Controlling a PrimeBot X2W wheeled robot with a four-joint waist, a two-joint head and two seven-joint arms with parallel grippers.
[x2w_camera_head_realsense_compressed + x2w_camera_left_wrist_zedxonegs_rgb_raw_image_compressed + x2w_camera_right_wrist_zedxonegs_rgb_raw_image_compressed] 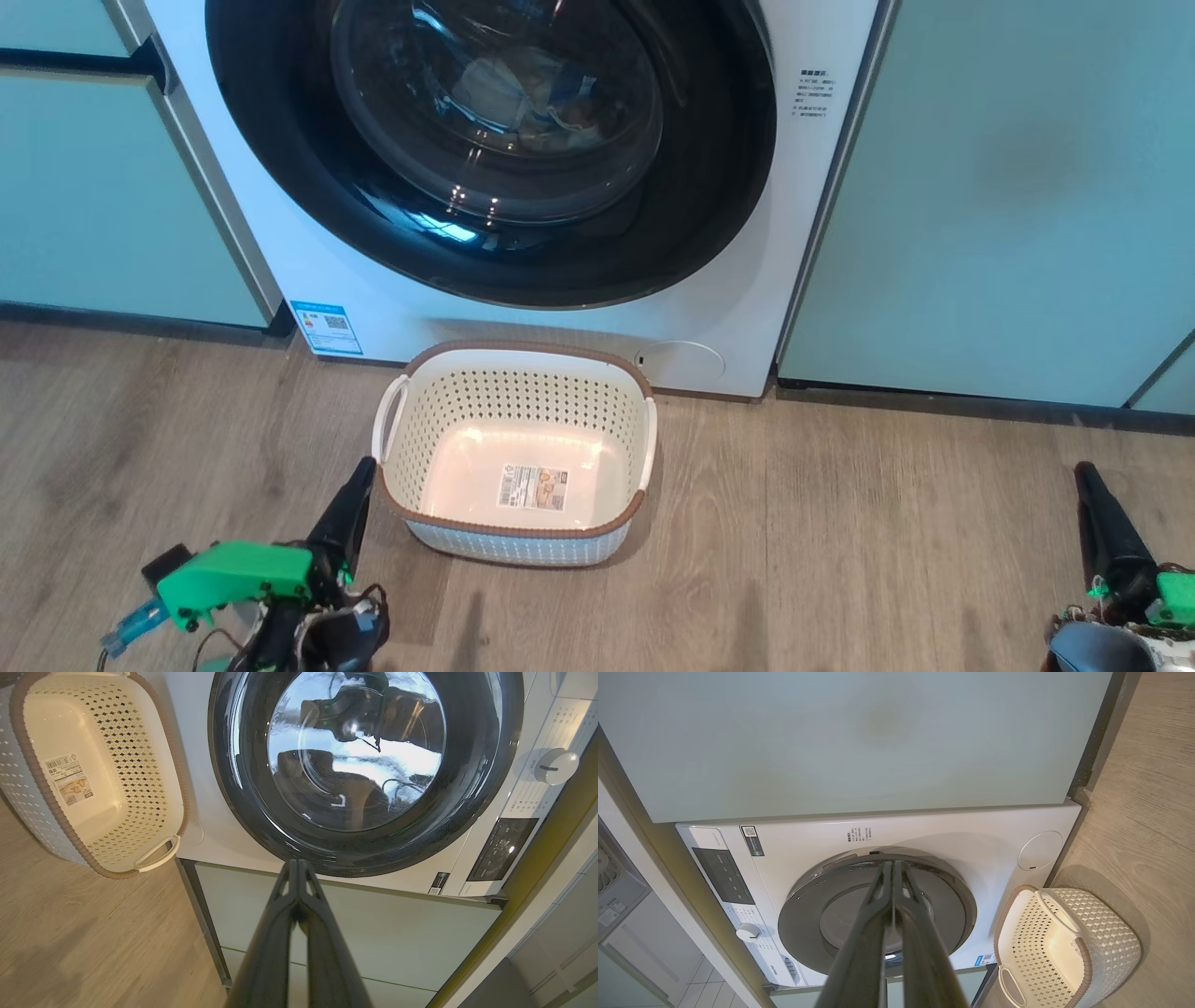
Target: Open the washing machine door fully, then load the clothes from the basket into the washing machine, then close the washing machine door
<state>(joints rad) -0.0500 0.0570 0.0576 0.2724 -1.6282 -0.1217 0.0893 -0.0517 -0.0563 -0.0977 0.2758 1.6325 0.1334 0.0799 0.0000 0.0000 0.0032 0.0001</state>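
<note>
While hanging low over the wood-plank floor (840,532), pressed tip to tip on nothing: dark-fingered left end effector (359,476) just beside the basket's near left corner, and dark-fingered right end effector (1088,485) well apart, by the floor's right side. Further on, standing on the floor: small rectangular cream plastic basket (523,406), perforated, brown-rimmed, with a printed label (532,487) on its bottom. Just behind, set between pale green flat cabinet doors (1008,187): big white front-loading washing machine (728,317). Shut against its front: large round door (709,187), glossy black rim, domed glass. Dimly visible through the glass: pale soft clothes (509,93).
</note>
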